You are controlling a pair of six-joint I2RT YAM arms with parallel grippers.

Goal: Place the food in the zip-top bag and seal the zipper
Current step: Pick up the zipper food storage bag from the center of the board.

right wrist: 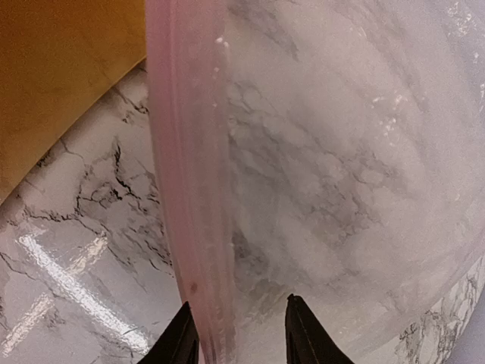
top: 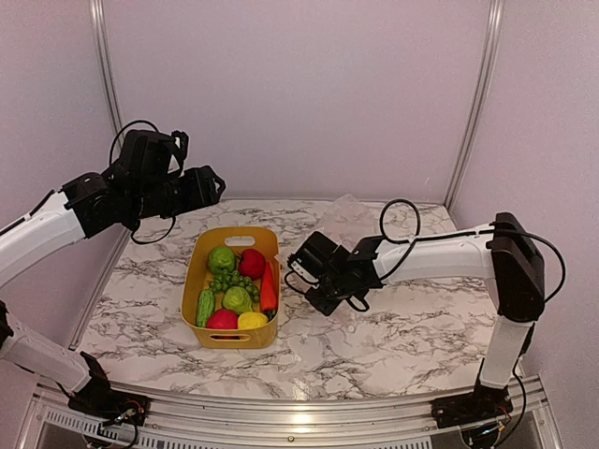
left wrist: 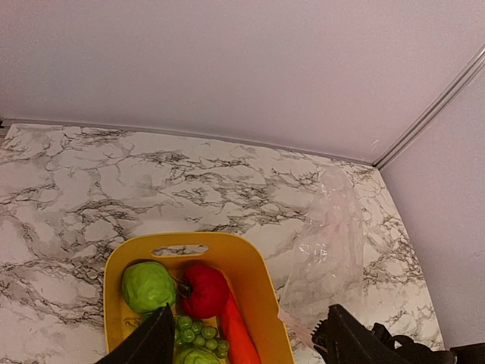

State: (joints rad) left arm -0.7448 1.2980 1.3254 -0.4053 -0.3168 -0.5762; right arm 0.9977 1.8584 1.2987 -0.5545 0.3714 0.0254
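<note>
Your right gripper (right wrist: 239, 307) sits low on the marble table (top: 402, 327), just to the right of the yellow tub (top: 234, 340). Its fingers are part-way apart and straddle the bag's mouth edge. Nothing looks clamped yet, because a clear gap shows on one side of the strip. Your left gripper (top: 208, 184) hangs high over the tub's far left corner, spread wide and holding nothing.

The zip-top bag (left wrist: 330, 243) lies crumpled on the table, running from the back right corner toward the right gripper, beside the tub and not in it. All the food (top: 238, 297) is in the tub: a green pepper (top: 222, 259) and a red apple (top: 252, 263) at the far end, the carrot (top: 269, 288) along the right wall, the grapes (top: 236, 281) in the middle, and the cucumber (top: 205, 307) and lemon (top: 253, 321) at the near end. The zipper (right wrist: 189, 189), a pale pink strip, passes between the right fingers, close against the left one.

You look to be at the first step, taking hold of the bag's mouth, with no food loaded. Next you need to close on one lip only, not on both layers. Then lift that lip so the mouth gapes toward the tub, and bring the left gripper down for a piece of food.
</note>
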